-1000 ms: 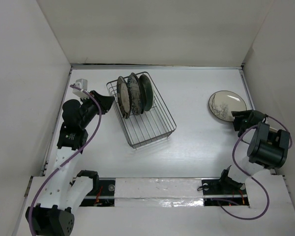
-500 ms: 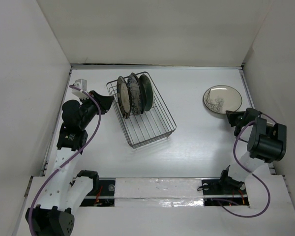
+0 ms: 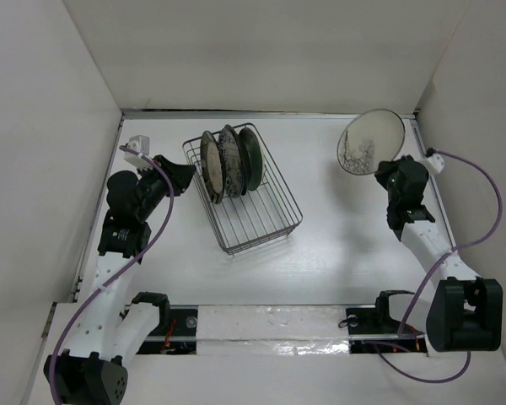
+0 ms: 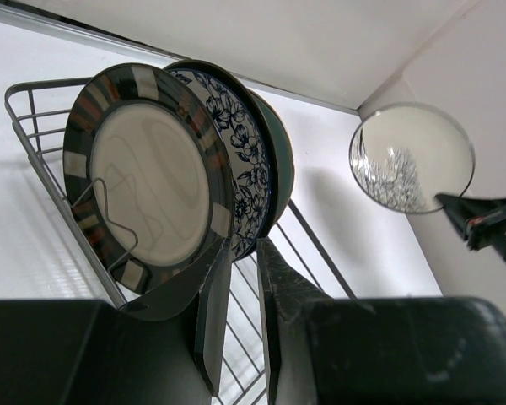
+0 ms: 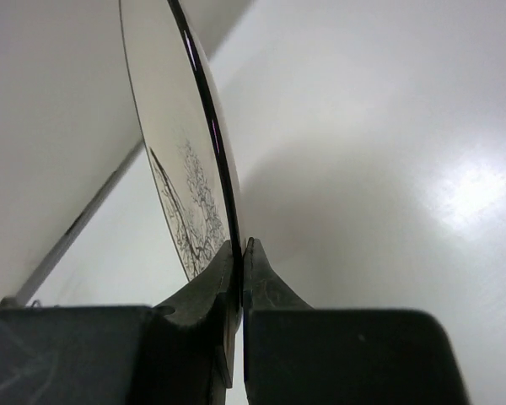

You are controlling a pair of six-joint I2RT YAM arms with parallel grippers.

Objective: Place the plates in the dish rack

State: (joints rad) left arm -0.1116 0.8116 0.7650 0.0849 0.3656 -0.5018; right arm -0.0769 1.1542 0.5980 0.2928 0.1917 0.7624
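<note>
Cream branch plate [image 3: 369, 142] hangs pinched by its rim in my right gripper [image 5: 241, 250], far right, well apart from the dish rack [image 3: 268, 221]; three plates [image 3: 228, 160] stand racked; left gripper [image 4: 243, 253] narrowly parted, empty.

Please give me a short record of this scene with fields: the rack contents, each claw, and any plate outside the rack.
Dish rack: dark wire basket, left of centre.
In rack: three upright plates in a row: brown-rimmed plate, blue floral plate, teal plate.
Right claw: shut on the rim of the branch-motif plate, which is raised on edge at the far right.
Left claw: beside the rack, jaws slightly apart, empty.
Not yet loaded: the branch-motif plate.
</note>
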